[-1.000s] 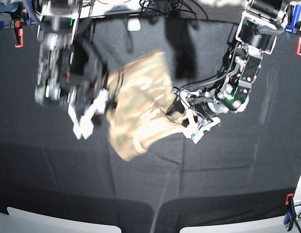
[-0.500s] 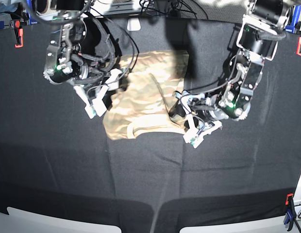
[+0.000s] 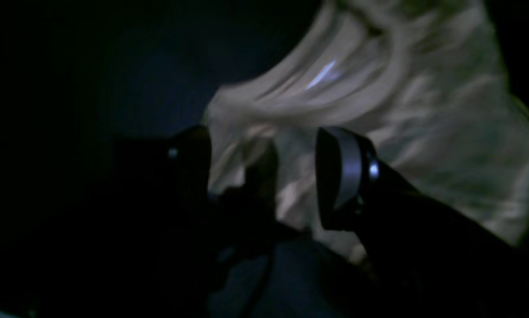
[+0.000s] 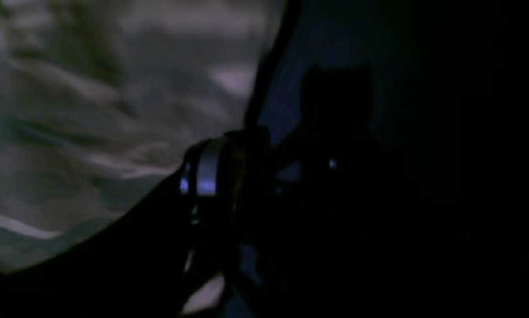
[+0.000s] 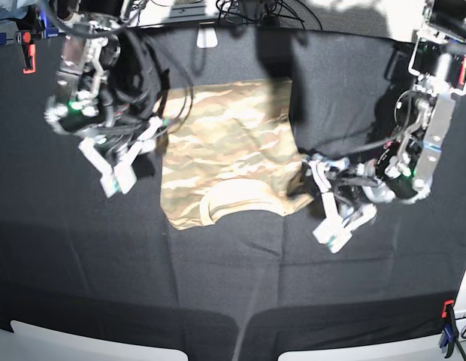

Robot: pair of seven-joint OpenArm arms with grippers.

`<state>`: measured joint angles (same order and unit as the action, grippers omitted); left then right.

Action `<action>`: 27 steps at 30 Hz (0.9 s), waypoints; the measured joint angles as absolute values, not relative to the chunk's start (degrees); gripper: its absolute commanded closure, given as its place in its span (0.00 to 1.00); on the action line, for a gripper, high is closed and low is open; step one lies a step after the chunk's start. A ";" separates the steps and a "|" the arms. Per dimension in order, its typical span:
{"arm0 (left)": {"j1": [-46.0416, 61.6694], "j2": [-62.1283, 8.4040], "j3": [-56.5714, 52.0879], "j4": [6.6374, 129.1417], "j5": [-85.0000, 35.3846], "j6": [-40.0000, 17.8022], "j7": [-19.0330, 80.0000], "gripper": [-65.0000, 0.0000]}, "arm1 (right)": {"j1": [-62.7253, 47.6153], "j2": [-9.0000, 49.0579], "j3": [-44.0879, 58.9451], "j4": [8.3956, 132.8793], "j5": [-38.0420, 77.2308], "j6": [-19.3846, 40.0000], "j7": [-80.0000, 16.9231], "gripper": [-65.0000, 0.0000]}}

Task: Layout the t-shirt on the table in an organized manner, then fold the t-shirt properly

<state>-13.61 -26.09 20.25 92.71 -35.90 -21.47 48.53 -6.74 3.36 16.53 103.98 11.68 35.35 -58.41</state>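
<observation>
Camouflage cloth, the t-shirt (image 5: 229, 150), is lying folded on the black-draped table (image 5: 233, 286) between the two sets of fingers, its pale collar band toward the near edge and its body reaching toward the far one. It is looking roughly flat, though wrinkles are showing across the print and the sleeves are not standing out clearly, as they are folded in; the laying-out is over.

Both grippers are standing apart-jawed and holding nothing. The right gripper (image 5: 113, 167) is hovering just off the shirt's side, its white fingertips clear of the cloth in the base view; its wrist view is too dark to add much. The left gripper (image 5: 334, 214) is sitting just beyond the opposite lower corner of the shirt, and in its wrist view the cloth is showing through the gap between its pads (image 3: 337, 172) without being pinched.

As a judgement, the spreading is over and the shirt is already folded into a compact, near-square shape; the folding stage is about done.
</observation>
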 measured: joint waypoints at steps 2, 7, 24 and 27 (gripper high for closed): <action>-12.03 -26.68 19.90 96.49 -35.86 -21.34 48.12 0.47 | -7.97 3.40 16.56 107.85 11.97 35.53 -58.39 0.60; -2.66 -25.80 12.25 104.42 -36.18 -20.69 44.58 0.47 | -13.50 3.97 16.40 114.96 13.45 37.58 -57.87 0.60; 30.98 -25.45 -19.75 116.84 -42.26 -27.46 47.35 0.47 | -29.85 5.30 34.41 123.50 22.68 38.85 -59.92 0.60; 35.73 -25.43 -21.78 119.07 -42.61 -27.53 46.81 0.47 | -34.74 5.19 37.91 124.97 25.21 39.62 -60.01 0.60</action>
<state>35.73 -25.43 -21.78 119.07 -42.61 -27.53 46.81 -34.74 5.19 37.91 124.97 25.21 39.62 -60.01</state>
